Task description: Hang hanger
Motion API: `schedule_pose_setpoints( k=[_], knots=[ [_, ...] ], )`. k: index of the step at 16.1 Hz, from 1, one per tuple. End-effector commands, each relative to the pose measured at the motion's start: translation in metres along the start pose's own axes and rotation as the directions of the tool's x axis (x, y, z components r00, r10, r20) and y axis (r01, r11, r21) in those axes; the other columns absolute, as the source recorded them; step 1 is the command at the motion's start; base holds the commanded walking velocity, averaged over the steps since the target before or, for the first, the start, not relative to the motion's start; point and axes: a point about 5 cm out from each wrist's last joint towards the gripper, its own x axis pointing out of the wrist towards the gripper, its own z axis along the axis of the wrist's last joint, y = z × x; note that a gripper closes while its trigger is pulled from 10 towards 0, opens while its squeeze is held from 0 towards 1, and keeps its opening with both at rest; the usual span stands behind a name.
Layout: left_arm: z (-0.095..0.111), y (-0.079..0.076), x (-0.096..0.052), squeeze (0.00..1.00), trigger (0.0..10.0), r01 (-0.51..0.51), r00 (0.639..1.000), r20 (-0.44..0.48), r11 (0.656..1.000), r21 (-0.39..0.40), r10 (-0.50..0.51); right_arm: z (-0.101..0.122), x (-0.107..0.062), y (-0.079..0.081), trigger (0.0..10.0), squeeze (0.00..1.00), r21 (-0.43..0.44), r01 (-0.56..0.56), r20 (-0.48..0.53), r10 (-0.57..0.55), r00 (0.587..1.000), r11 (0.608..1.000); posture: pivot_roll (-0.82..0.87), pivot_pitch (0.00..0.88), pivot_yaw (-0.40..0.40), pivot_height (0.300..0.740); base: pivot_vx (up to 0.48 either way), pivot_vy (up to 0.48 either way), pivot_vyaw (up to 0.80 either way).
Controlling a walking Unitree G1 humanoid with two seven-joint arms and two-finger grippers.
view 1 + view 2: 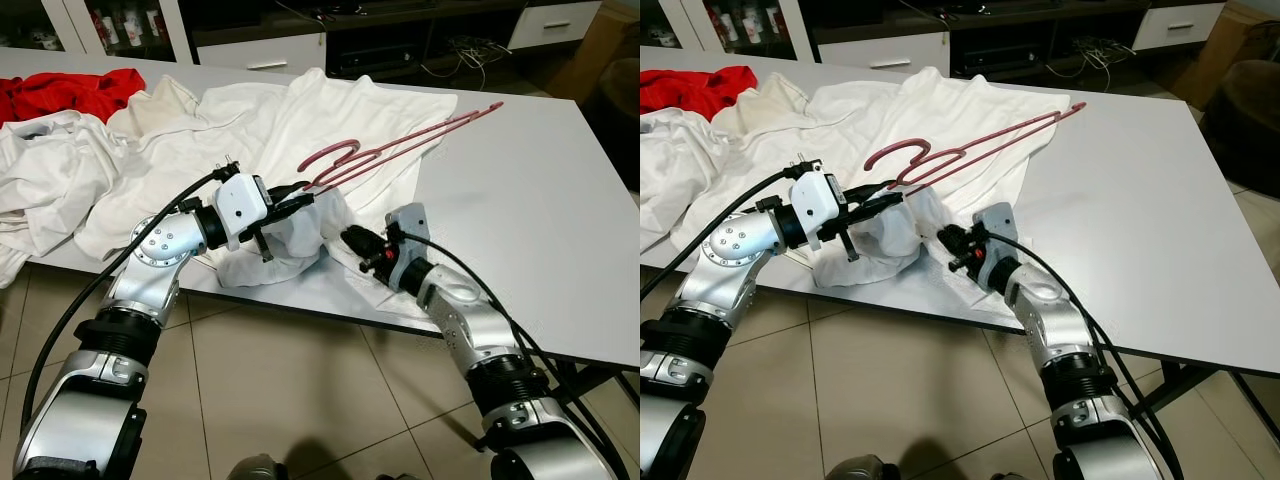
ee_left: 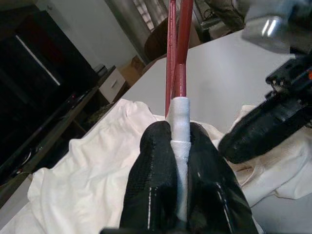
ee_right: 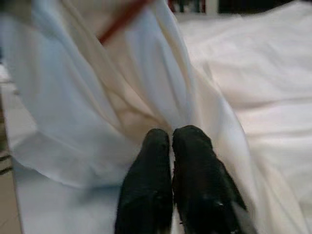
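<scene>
My left gripper (image 2: pixel 179 161) clamps the red hanger (image 1: pixel 400 150) over the white shirt (image 1: pixel 300 120); my right gripper (image 3: pixel 170 139) pinches cloth shut. I should feed 1 shoulder in slowly

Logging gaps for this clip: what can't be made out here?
- Hanger: its near end is wrapped in the white shirt, eye views.
- Right end effector: whether it pinches cloth is unclear; the fingers press together against the shirt, right wrist view.
- Left end effector: its fingertips hide part of the hanger's white-wrapped section.
- Red garment: cut off by the left edge.
</scene>
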Motion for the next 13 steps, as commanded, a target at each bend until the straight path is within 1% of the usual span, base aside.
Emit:
schedule_pose_setpoints(
  k=[1,6,7,9,10,13],
  knots=[
    [0.005,0.003,0.002,0.00,0.7,0.001,1.000,0.016,1.000,0.020,-0.001,0.001,-0.003,0.004,0.0,0.00,0.021,-0.035,0.033,0.034,0.999,0.999,0.14,0.011,0.006,0.740,0.000,0.000,0.00],
    [0.004,0.002,0.001,0.00,0.7,0.001,1.000,0.015,1.000,0.020,-0.001,0.003,-0.005,0.009,0.0,0.00,0.030,-0.080,0.057,0.079,0.995,0.996,0.14,0.011,0.006,0.740,0.000,0.000,0.00],
    [0.004,0.002,0.001,0.00,0.7,0.001,1.000,0.014,1.000,0.020,-0.001,0.003,-0.005,0.008,0.0,0.00,0.027,-0.078,0.056,0.077,0.995,0.997,0.14,0.014,0.008,0.740,0.000,0.000,0.00],
    [0.004,0.003,0.001,0.00,0.8,0.000,1.000,0.015,1.000,0.021,0.000,0.002,-0.005,0.004,0.0,0.00,0.021,-0.031,0.041,0.031,0.999,0.999,0.14,0.014,0.008,0.740,0.000,0.000,0.00],
    [0.004,0.003,0.001,0.00,0.8,0.000,1.000,0.015,1.000,0.022,0.000,0.001,-0.005,-0.002,10.0,1.00,0.012,0.020,0.028,-0.020,0.999,1.000,0.14,0.012,0.009,0.740,0.000,0.000,0.00],
    [0.005,0.003,0.001,0.00,0.8,0.001,1.000,0.019,1.000,0.027,-0.001,0.001,-0.006,-0.004,10.0,1.00,-0.020,0.031,0.019,-0.031,0.999,0.999,0.14,0.013,0.010,0.740,0.000,0.000,0.00]
  ],
)
